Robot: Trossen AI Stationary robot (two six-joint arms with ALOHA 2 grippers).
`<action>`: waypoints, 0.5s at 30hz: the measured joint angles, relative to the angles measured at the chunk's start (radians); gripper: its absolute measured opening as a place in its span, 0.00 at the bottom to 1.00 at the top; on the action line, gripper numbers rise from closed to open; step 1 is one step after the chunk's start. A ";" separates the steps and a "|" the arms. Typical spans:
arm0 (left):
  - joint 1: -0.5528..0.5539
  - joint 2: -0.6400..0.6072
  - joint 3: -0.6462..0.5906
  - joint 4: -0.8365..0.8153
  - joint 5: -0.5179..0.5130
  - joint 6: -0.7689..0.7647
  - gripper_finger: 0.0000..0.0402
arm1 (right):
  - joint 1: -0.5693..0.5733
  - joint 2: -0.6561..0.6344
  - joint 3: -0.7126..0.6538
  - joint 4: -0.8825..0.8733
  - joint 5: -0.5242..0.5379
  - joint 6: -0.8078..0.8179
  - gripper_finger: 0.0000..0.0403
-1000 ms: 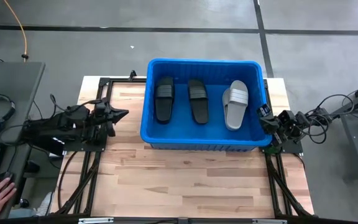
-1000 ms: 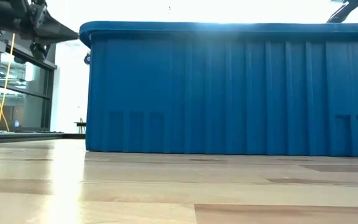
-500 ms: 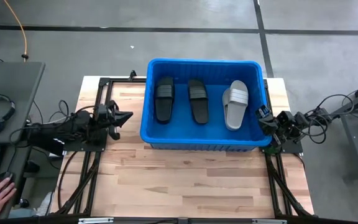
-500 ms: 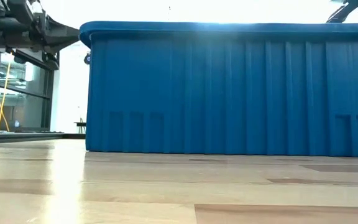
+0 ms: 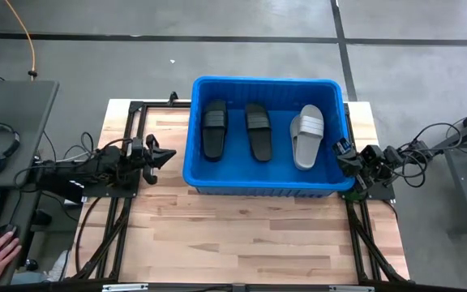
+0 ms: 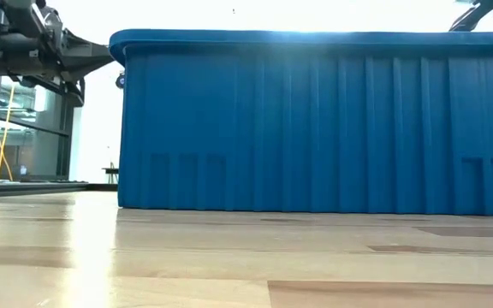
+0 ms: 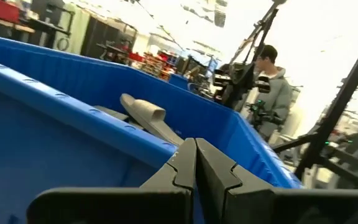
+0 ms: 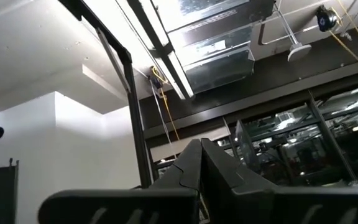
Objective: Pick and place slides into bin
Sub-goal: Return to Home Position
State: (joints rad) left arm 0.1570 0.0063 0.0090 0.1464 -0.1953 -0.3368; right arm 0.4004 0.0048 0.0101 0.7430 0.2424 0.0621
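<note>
Two black slides (image 5: 214,130) and one light grey slide (image 5: 307,136) are lying inside the blue bin (image 5: 266,185), which is sitting against the wooden table's (image 5: 258,243) far edge; the left gripper (image 5: 165,154), jaws pressed together on nothing, is hovering apart from the bin's left wall; the right gripper (image 5: 343,149), likewise closed and empty, is hanging just beside its right rim; bare wood is running to the near edge.

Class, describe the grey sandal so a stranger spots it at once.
Find the blue bin on the wooden table. Three sandals show inside it. Yours lies nearest the right gripper: the only light grey sandal, the others black.
</note>
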 joint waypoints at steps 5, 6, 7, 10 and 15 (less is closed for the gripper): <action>0.000 0.000 0.000 0.003 0.020 0.000 0.00 | 0.000 0.000 0.000 -0.002 -0.007 0.018 0.00; 0.000 0.000 0.000 0.009 0.020 0.000 0.00 | 0.000 0.000 0.000 -0.004 -0.011 0.017 0.00; 0.000 0.000 0.000 0.013 0.019 0.000 0.00 | 0.000 0.000 0.000 -0.006 -0.011 0.017 0.00; 0.000 0.000 0.000 0.012 0.007 -0.004 0.00 | 0.000 0.000 0.000 -0.014 -0.011 0.017 0.00; 0.000 0.000 0.000 0.010 0.004 -0.008 0.00 | 0.000 0.000 0.000 -0.014 -0.002 0.016 0.00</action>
State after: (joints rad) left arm 0.1570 0.0059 0.0090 0.1566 -0.1911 -0.3450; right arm 0.4000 0.0051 0.0101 0.7292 0.2404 0.0786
